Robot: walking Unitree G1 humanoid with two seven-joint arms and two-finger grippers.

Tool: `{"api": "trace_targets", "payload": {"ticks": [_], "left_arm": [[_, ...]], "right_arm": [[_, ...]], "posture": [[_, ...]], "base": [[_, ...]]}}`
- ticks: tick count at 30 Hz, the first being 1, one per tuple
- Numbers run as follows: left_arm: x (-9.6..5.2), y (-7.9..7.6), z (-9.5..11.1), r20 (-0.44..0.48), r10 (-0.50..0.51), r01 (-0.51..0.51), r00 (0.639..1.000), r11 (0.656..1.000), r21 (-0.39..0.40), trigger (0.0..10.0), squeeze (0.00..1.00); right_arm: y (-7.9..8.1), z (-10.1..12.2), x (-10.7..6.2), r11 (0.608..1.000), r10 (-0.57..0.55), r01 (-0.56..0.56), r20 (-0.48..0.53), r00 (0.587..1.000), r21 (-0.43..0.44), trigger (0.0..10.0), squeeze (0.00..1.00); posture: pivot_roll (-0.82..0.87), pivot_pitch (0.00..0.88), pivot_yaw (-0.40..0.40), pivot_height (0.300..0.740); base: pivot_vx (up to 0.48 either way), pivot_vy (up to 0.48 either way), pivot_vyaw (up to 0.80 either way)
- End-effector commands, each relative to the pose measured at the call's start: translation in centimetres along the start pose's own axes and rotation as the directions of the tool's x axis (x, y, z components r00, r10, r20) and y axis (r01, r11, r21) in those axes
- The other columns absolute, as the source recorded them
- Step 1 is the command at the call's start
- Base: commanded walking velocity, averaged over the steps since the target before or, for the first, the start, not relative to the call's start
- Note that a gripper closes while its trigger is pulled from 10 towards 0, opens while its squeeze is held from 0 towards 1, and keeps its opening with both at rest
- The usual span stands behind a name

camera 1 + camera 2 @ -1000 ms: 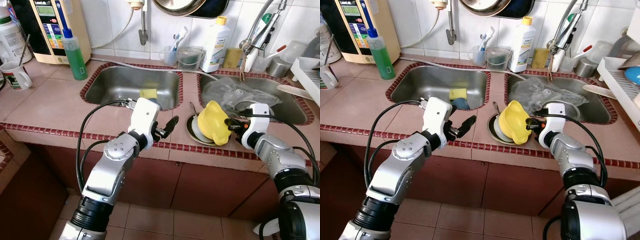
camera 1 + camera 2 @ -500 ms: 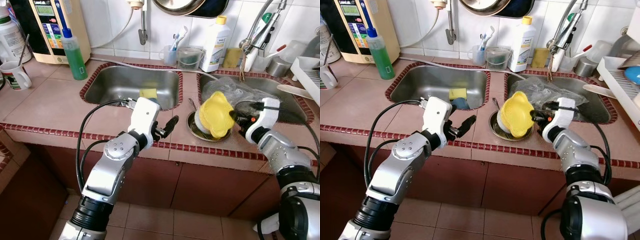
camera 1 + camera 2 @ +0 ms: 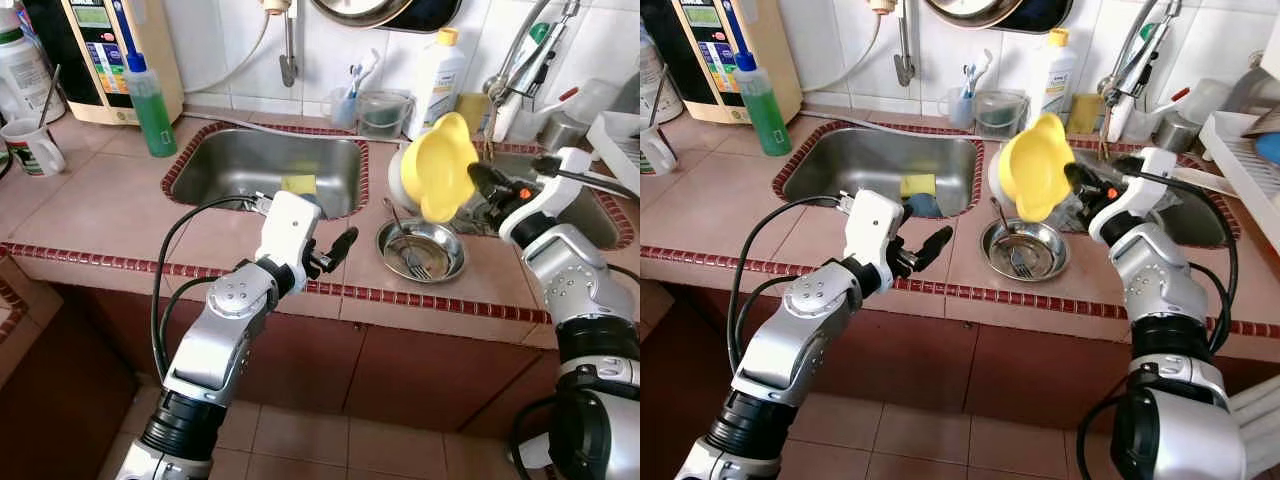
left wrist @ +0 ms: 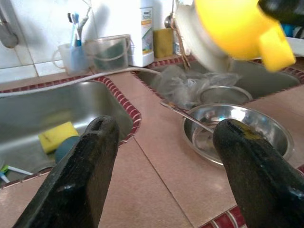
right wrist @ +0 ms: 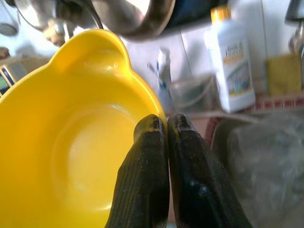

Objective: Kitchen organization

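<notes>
My right gripper (image 3: 476, 178) is shut on the rim of a yellow bowl (image 3: 438, 166), holding it tilted in the air above the counter, with a white bowl (image 3: 398, 177) nested behind it. The yellow bowl (image 5: 76, 137) looms large in the right wrist view, the fingers (image 5: 164, 171) pinched on its edge. Below it a steel bowl (image 3: 420, 250) with a fork inside sits on the tiled counter between the two sinks. My left gripper (image 3: 338, 248) stands open over the counter's front edge, left of the steel bowl (image 4: 235, 132).
The left sink (image 3: 262, 170) holds a yellow sponge (image 3: 297, 185). A clear plastic bag (image 3: 1080, 185) lies in the right sink under the tap (image 3: 515, 70). A green soap bottle (image 3: 150, 95), a mug (image 3: 32, 148), a white detergent bottle (image 3: 438, 65) and a dish rack (image 3: 1240, 150) line the counter.
My right gripper has lifted the yellow bowl and the white one behind it up and back off the steel bowl, uncovering the fork inside. The left arm has stayed put.
</notes>
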State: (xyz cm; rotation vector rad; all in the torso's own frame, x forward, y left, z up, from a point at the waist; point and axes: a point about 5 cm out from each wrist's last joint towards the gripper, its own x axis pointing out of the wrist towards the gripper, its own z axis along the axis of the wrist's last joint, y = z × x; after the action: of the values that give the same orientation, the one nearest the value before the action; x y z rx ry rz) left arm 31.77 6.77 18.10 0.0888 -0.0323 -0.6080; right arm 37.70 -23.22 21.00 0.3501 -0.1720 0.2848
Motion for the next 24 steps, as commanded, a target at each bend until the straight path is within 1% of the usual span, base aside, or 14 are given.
{"api": "trace_targets", "payload": {"ticks": [1,2,3,4,5,8,9,10,13,15,18,20,21,24], "left_arm": [[0.2,0.4,0.7,0.032,0.011,-0.012,0.999,1.000,0.021,10.0,0.00],[0.2,0.6,0.8,0.038,0.012,-0.013,0.999,1.000,0.026,10.0,0.00],[0.1,0.7,0.9,0.054,0.003,-0.005,0.999,1.000,0.028,10.0,0.00],[0.1,0.9,1.0,0.065,-0.004,0.002,0.998,1.000,0.029,10.0,0.00],[0.0,1.1,1.3,0.090,-0.020,0.019,0.996,1.000,0.013,10.0,0.00],[0.0,1.9,1.4,0.093,0.015,-0.015,0.996,1.000,-0.006,10.0,0.00],[0.0,2.2,1.6,0.109,0.023,-0.020,0.994,1.000,-0.023,10.0,0.00],[0.0,2.9,2.2,0.138,0.058,-0.053,0.989,0.998,-0.044,10.0,0.00],[-0.1,3.9,2.9,0.185,0.130,-0.122,0.974,0.991,-0.053,10.0,0.00],[-0.2,4.2,3.0,0.195,0.144,-0.137,0.970,0.989,-0.050,10.0,0.00],[-0.5,4.8,3.1,0.211,0.182,-0.183,0.960,0.983,-0.012,10.0,0.00],[-0.7,5.5,3.0,0.216,0.206,-0.207,0.954,0.978,-0.022,10.0,0.00],[-0.9,6.0,3.0,0.214,0.220,-0.215,0.952,0.976,-0.043,10.0,0.00],[-1.0,6.4,2.8,0.209,0.223,-0.212,0.952,0.974,-0.074,10.0,0.00]], "right_arm": [[0.2,1.0,-0.2,0.998,0.014,-0.010,0.059,0.998,-0.057,10.0,0.00],[0.8,1.7,-0.5,0.991,0.045,-0.028,0.135,0.990,-0.131,10.0,0.00],[1.1,1.9,-0.7,0.987,0.066,-0.041,0.158,0.985,-0.156,10.0,0.00],[1.4,1.9,-0.8,0.984,0.079,-0.050,0.169,0.982,-0.168,10.0,0.00],[1.8,1.9,-0.9,0.976,0.088,-0.050,0.178,0.980,-0.211,10.0,0.00],[2.5,2.0,-1.3,0.960,0.082,-0.020,0.211,0.974,-0.279,10.0,0.00],[2.8,1.9,-1.5,0.953,0.080,-0.011,0.217,0.973,-0.303,10.0,0.00],[3.4,1.7,-1.7,0.944,0.074,0.007,0.234,0.969,-0.329,10.0,0.00],[4.2,1.4,-2.3,0.931,0.058,0.043,0.265,0.963,-0.361,10.0,0.00],[4.4,1.3,-2.4,0.928,0.060,0.045,0.268,0.962,-0.370,10.0,0.00],[4.8,1.1,-2.9,0.915,0.043,0.075,0.280,0.959,-0.397,10.0,0.00],[4.9,1.0,-3.4,0.900,0.028,0.102,0.289,0.957,-0.423,10.0,0.00],[4.9,1.0,-3.7,0.894,0.008,0.126,0.296,0.955,-0.429,10.0,0.00],[5.0,1.0,-3.8,0.890,-0.007,0.142,0.299,0.954,-0.433,10.0,0.00]], "posture": [[-0.04,0.000,-0.017,0.740],[-0.04,0.000,-0.016,0.740],[-0.04,0.000,-0.012,0.740],[-0.04,0.000,-0.012,0.740],[-0.04,0.000,-0.003,0.740],[-0.04,0.000,0.001,0.740],[-0.03,0.000,0.009,0.740],[-0.02,0.000,0.012,0.740],[-0.02,0.000,0.014,0.740],[-0.02,0.000,0.014,0.740],[-0.01,0.000,0.015,0.740],[-0.01,0.000,0.016,0.740],[-0.01,0.000,0.016,0.740],[-0.01,0.000,0.014,0.740]], "base": [[0.000,0.000,0.00],[0.000,0.000,0.00],[0.000,0.000,0.00],[0.000,0.000,0.00],[0.000,0.000,0.00],[0.000,0.000,0.00],[0.000,0.000,0.00],[0.000,0.000,0.00],[0.000,0.000,0.00],[0.000,0.000,0.00],[0.000,0.000,0.00],[0.000,0.000,0.00],[0.000,0.000,0.00],[0.000,0.000,0.00]]}}
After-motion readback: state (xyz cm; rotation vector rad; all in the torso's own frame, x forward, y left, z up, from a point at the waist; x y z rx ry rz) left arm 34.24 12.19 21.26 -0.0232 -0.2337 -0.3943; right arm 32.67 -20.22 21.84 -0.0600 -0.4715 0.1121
